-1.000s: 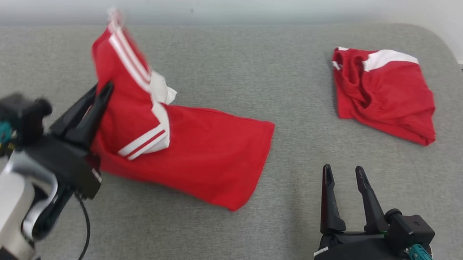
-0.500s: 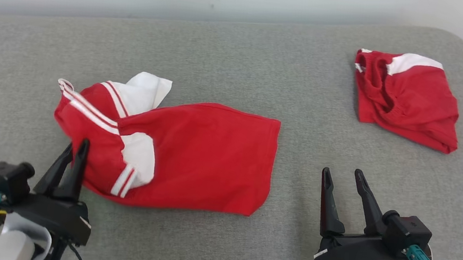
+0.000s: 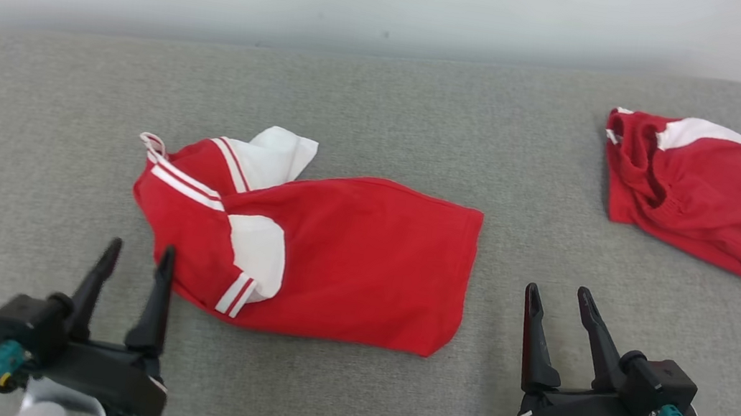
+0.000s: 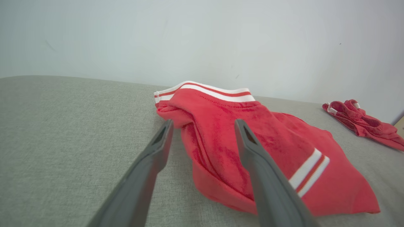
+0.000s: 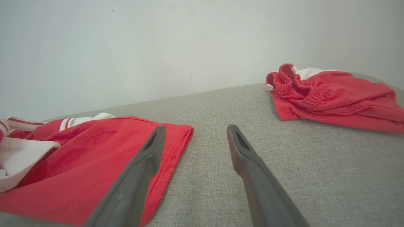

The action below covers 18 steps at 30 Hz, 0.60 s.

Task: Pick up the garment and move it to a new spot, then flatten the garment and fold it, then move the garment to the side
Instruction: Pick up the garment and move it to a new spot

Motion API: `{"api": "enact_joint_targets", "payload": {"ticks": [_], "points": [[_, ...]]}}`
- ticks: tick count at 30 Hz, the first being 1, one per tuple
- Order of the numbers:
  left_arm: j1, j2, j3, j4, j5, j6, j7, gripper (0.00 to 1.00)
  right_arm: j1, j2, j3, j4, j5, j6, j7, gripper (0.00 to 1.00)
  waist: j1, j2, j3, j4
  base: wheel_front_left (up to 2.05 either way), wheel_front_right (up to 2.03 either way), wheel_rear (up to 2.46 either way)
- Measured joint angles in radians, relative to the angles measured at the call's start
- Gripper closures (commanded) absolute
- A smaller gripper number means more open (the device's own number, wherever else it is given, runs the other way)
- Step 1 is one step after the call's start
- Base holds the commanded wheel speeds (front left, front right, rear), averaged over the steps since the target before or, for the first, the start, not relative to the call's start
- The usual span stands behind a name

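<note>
At the near edge of the grey fabric surface [image 3: 384, 108], the left gripper [image 3: 142, 247] and right gripper [image 3: 557, 289] gape wide and empty, fingers pointing away, flanking the red white-striped jersey garment [image 3: 363, 258] lying mid-surface, seemingly placed but rumpled at its left end, flattening and folding not yet done, another red-and-white cloth bundle [image 3: 692, 188] near the far right corner

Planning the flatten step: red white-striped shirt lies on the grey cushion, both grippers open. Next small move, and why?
Probably ease the open left gripper forward and pinch the striped sleeve of the red white-striped shirt: that end lies bunched and folded over the body, just ahead of it, while the hem end lies flat.
</note>
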<state>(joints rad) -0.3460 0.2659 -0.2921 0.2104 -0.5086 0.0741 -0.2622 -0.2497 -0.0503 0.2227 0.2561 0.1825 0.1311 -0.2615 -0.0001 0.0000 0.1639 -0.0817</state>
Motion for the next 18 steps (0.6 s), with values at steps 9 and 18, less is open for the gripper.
{"api": "enact_joint_targets", "payload": {"ticks": [9, 18], "points": [[0.021, -0.019, -0.086, -0.095, 0.095, 0.025, 0.012, 0.00, 0.004, 0.000, 0.006, -0.002, 0.000, 0.000, 0.000, 0.00, 0.0000, 0.0000, -0.007, 0.027, 0.00, 0.00, 0.00], [-0.010, -0.036, -0.142, -0.092, 0.142, 0.035, 0.041, 0.00, -0.003, 0.000, 0.011, -0.005, 0.014, 0.000, 0.000, 0.00, 0.0000, 0.0001, 0.006, -0.016, 0.00, 0.00, 0.00]]}}
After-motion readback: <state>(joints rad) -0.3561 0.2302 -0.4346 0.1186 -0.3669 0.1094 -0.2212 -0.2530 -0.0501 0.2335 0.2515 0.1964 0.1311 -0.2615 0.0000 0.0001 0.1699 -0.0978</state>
